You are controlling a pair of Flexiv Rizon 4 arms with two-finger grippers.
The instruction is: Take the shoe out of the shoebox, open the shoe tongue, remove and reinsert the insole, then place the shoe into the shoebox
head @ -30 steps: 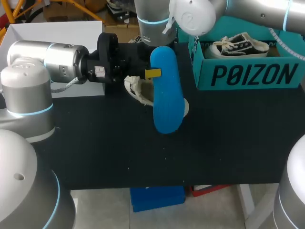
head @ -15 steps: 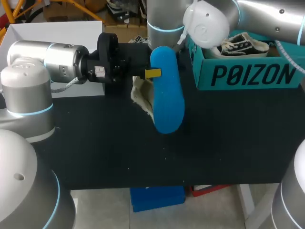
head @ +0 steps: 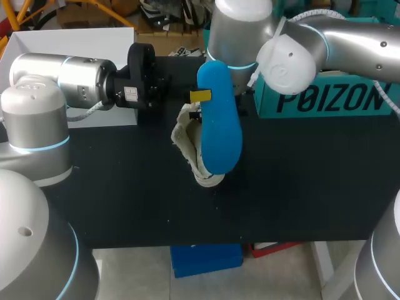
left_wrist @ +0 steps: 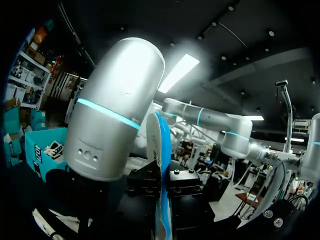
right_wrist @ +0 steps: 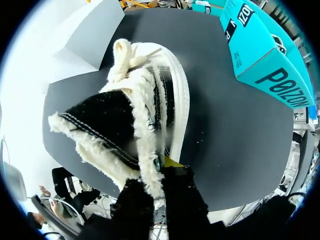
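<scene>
The shoe (head: 189, 145) was the step's target: by my judgement the insole (head: 219, 128) was about to go back in. To do it well, the shoe's opening should face the insole's lower end, the tongue should be kept clear, and the insole should slide along the sole without buckling.

Far left of the insole lay a white lid (head: 75, 44). Just left of the insole, the left gripper (head: 199, 97) had its 2 fingers closed on the insole's upper part, holding it upright.

The shoe hung with its heel end against the insole's lower left. I could not tell whether they touched, or whether the shoe met the table (head: 300, 187).

The right gripper (right_wrist: 160, 169) pinched the shoe's fleecy collar between its fingers. Its arm crowded the insole's right side. Further right stood the teal shoebox (head: 325, 100), well apart.
</scene>
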